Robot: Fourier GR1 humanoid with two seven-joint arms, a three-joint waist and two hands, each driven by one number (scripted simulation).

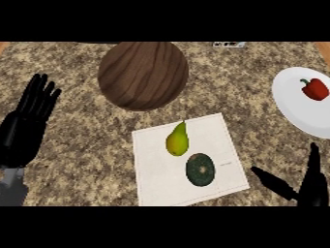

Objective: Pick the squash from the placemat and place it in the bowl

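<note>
At the left edge of the frame the left hand [21,131] rests open, fingers straight, slightly spread and pointing up, touching nothing. Right of it, at upper centre, sits the brown wooden bowl [143,75], with nothing visible in it. Below the bowl, at lower centre, lies the white placemat [160,184] with 2 items on it: a yellow-green pear [177,140] above and, just below and to its right, the dark green round squash [200,169], in the middle of the mat's lower half. At the lower right of the frame the right hand [311,186] is near the mat, fingers straight and spread, thumb stretched towards the squash, holding nothing. Above it, at the right edge, a white plate [303,111] carries 1 red pepper [314,89].

The step in hand looks like the reach: the squash is not yet grasped. Next, the right hand needs to move left over the squash and close round it without nudging the pear.
</note>
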